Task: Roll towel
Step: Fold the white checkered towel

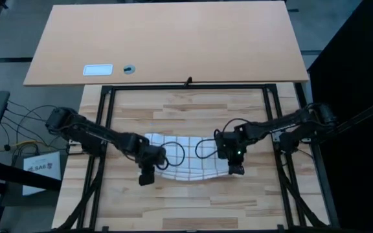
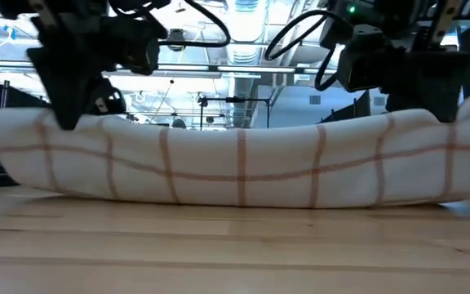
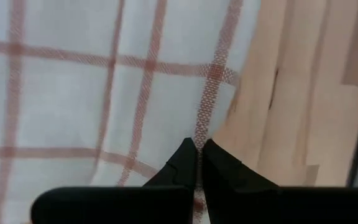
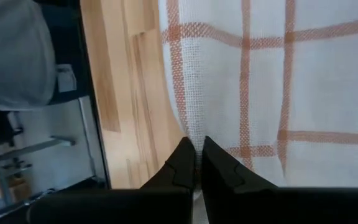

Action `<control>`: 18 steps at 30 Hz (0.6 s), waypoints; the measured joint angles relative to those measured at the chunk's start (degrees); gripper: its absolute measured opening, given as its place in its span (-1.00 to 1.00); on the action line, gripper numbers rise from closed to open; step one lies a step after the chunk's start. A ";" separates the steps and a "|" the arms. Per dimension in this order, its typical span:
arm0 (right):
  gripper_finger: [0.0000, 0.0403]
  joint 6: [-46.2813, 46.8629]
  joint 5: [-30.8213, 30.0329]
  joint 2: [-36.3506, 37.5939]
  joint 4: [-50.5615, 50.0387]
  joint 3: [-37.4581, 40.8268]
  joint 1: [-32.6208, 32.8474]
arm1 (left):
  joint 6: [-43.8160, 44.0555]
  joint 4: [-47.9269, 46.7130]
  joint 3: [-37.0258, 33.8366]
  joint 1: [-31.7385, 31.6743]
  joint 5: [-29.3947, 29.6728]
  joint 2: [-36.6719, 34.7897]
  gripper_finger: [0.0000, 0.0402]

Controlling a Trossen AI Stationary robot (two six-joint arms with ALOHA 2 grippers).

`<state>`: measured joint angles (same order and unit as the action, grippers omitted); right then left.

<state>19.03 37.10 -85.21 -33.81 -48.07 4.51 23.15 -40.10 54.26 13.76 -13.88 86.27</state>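
The towel (image 1: pixel 188 157) lies mid-desk (image 1: pixel 193 200), between the two arms, and its long axis runs side to side across the desk. The left tool (image 1: pixel 147 178) sits at the towel's left end on the near edge, and the right tool (image 1: pixel 236 170) mirrors it at the right end. Each one is at its own corner, neither nearer than the other. Both are pinched tight on the cloth: in the left wrist view the dark fingers (image 3: pixel 194 165) meet with the hem between them, and the right wrist view shows the same clamp right at the towel's border. From desk height the near edge reads as a plump fold, a low roll already lifted off the wood (image 2: pixel 235 245), with its ends held up higher than its sagging middle. Everything hinges on that axis. The rest of the cloth lies beyond the tools, toward the far side, so my call is that the roll has to travel away from the near edge, both ends moving together to keep it straight.
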 joint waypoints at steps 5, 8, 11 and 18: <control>-1.00 -2.13 2.92 0.00 -0.61 0.00 -3.69 | -4.17 -0.76 0.00 -4.98 -4.26 -2.10 -1.00; -1.00 -2.49 5.15 0.00 -0.21 1.25 -6.15 | -7.19 -2.53 0.00 -7.82 -6.67 -2.35 -1.00; -1.00 -2.59 7.85 -0.02 0.34 3.52 -8.61 | -10.55 -3.69 -0.20 -10.17 -7.15 -2.33 -1.00; -1.00 -2.61 11.02 -0.04 3.78 8.25 -13.59 | -16.00 -2.07 -3.60 -16.09 -8.57 -2.33 -1.00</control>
<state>16.43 48.12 -85.25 -30.03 -39.82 -9.08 7.15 -42.16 50.66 -2.32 -22.46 83.94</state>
